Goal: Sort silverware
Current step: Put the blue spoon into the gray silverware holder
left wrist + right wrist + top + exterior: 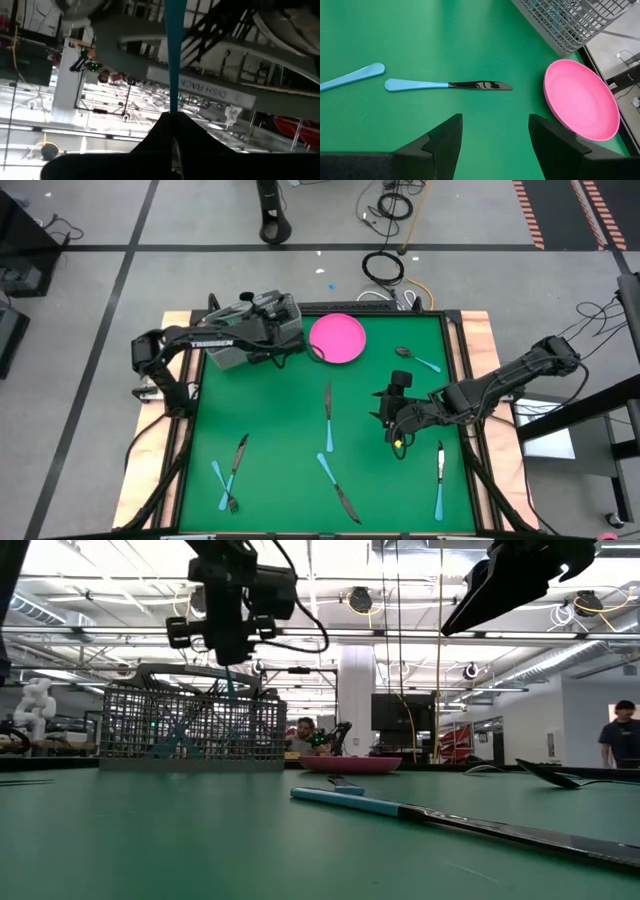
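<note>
A grey wire-mesh basket [262, 332] stands at the far side of the green table [280, 440], directly under the left claw. A round pink plate [337, 338] lies just beside the basket and is far ahead of the right claw, empty. In the low view, a person [620, 735] stands in the room behind the table, well beyond both claws.

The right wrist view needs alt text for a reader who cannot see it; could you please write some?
Open right gripper hovers over the green table, facing a blue-handled knife lying flat. A pink plate sits nearby, beside the corner of a grey mesh basket.
</note>
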